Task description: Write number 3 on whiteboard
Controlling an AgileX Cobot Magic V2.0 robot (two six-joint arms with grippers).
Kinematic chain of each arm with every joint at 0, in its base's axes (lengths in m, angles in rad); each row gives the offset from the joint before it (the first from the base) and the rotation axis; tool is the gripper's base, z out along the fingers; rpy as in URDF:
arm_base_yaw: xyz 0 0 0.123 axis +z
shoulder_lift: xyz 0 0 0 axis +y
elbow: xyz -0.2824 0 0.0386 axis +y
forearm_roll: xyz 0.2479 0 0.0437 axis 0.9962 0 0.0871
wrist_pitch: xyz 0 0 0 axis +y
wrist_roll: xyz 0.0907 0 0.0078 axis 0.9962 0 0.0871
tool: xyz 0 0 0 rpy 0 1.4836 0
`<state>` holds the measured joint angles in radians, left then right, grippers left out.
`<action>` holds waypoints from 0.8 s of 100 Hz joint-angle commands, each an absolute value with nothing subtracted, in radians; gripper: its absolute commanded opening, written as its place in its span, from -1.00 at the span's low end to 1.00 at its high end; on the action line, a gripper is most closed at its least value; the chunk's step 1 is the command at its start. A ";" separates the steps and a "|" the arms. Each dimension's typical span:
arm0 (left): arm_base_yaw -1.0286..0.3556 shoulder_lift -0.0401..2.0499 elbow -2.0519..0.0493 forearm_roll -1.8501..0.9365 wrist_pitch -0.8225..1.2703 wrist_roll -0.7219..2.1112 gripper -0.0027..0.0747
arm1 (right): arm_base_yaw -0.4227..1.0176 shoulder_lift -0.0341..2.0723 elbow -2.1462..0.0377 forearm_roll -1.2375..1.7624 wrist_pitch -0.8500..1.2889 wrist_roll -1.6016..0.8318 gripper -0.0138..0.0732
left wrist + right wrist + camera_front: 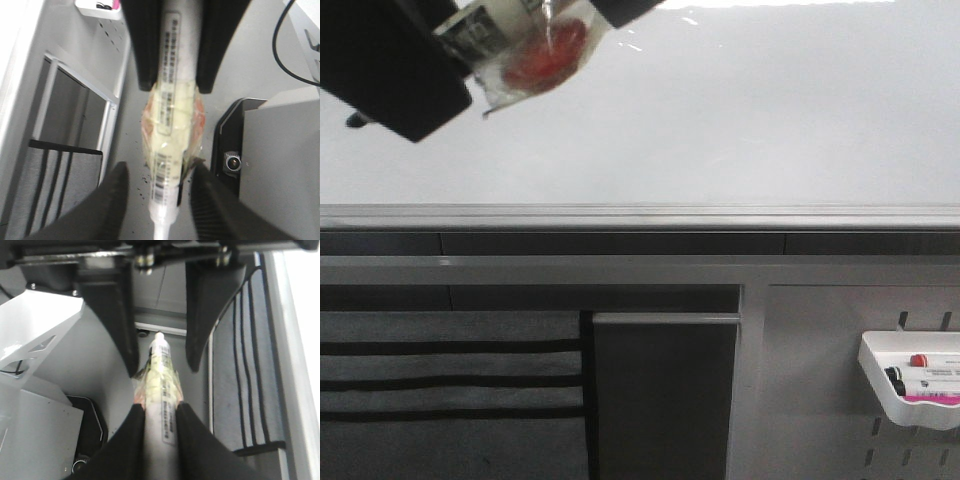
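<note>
The whiteboard [740,110] fills the upper front view, glossy and blank, with its grey edge rail [640,215] below. No number 3 shows on it. A white marker [159,375], wrapped in clear tape with a red patch [545,55], is held at the top left of the front view. My right gripper [159,407] is shut on the marker's barrel. My left gripper [159,170] is open, its fingers standing either side of the marker's [172,100] thin end.
A white tray [915,385] holding markers hangs on the grey pegboard panel [820,400] at lower right. A grey cloth with black stripes [450,390] hangs at lower left beside a dark panel [665,400]. A black box [235,150] sits below the arms.
</note>
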<state>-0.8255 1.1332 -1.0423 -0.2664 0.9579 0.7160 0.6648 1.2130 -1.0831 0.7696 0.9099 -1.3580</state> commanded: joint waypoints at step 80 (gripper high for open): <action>-0.526 0.770 -0.806 -0.324 0.611 0.488 0.12 | 0.195 0.809 -0.773 0.613 0.778 -0.685 -0.59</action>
<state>-0.5303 0.7752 -0.7814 -0.2938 0.6958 0.4974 0.2024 0.8199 -0.7482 0.5731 0.8264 -0.6891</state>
